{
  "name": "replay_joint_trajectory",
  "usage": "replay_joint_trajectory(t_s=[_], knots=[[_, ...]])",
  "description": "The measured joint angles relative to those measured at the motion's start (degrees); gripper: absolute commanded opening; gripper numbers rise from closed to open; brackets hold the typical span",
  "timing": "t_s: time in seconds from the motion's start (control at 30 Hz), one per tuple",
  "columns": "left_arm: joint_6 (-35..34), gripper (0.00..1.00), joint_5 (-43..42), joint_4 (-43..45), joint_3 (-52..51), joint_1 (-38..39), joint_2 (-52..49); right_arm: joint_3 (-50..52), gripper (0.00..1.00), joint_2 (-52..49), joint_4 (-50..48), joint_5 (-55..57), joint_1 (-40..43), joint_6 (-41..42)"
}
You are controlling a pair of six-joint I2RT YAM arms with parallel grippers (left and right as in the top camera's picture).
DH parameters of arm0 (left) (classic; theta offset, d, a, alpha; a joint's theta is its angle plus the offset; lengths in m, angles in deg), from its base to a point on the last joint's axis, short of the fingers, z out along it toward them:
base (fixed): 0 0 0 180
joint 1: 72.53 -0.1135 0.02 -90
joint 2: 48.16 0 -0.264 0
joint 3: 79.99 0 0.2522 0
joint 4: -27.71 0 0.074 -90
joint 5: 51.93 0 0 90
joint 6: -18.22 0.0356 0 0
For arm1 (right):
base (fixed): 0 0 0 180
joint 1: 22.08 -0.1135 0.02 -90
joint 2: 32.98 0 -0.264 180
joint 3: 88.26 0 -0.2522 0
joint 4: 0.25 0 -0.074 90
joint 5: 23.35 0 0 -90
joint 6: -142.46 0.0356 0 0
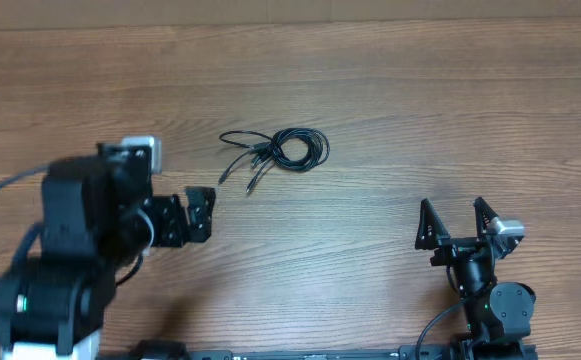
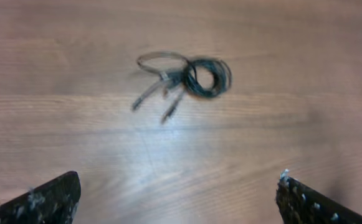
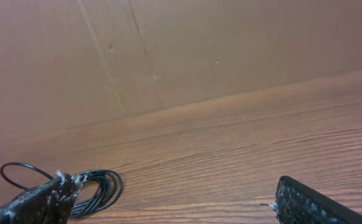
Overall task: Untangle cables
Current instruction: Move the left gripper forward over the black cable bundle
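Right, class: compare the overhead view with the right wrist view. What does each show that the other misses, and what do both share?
Only overhead: the left gripper, open, and the plug tips fanned out to the left of the coil. Only right wrist: the face of the brown wall behind the table, seams included. Both: the coiled cables, the wooden table and the open right gripper.

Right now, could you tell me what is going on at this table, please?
Two robot arms are set to untangle a small coiled bundle of thin black cables lying on the wooden table. Nothing is held: the left pincer is open, facing the bundle from nearby, and the right pincer is open, farther off. The cables lie bunched together.
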Motion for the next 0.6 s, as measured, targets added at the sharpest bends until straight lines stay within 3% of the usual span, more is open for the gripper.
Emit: replay_joint_trajectory(t_s=[0.37,0.4,0.43,0.47,0.5,0.6], knots=[[-2.27,1.0,-5.2,-5.42,1.55,0.0,-17.59,0.0,1.0,0.0,-0.02,-0.04,0.0,0.02],[-2.89,0.89,-5.33,-5.4,1.55,0.0,-18.99,0.0,1.0,0.0,0.0,-0.02,0.0,0.02],[-3.45,0.64,-5.49,-5.25,1.55,0.0,-20.35,0.0,1.0,0.0,0.0,-0.02,0.0,0.0],[-4.04,0.19,-5.66,-5.01,1.55,0.0,-21.66,0.0,1.0,-0.02,0.02,-0.02,0.0,0.02],[-4.31,0.04,-5.97,-4.74,1.55,0.0,-22.99,0.0,1.0,0.0,0.02,-0.02,0.02,0.0],[-4.79,0.04,-7.41,-4.87,1.57,0.02,-27.28,0.0,1.0,0.0,-0.02,0.0,0.0,0.0]])
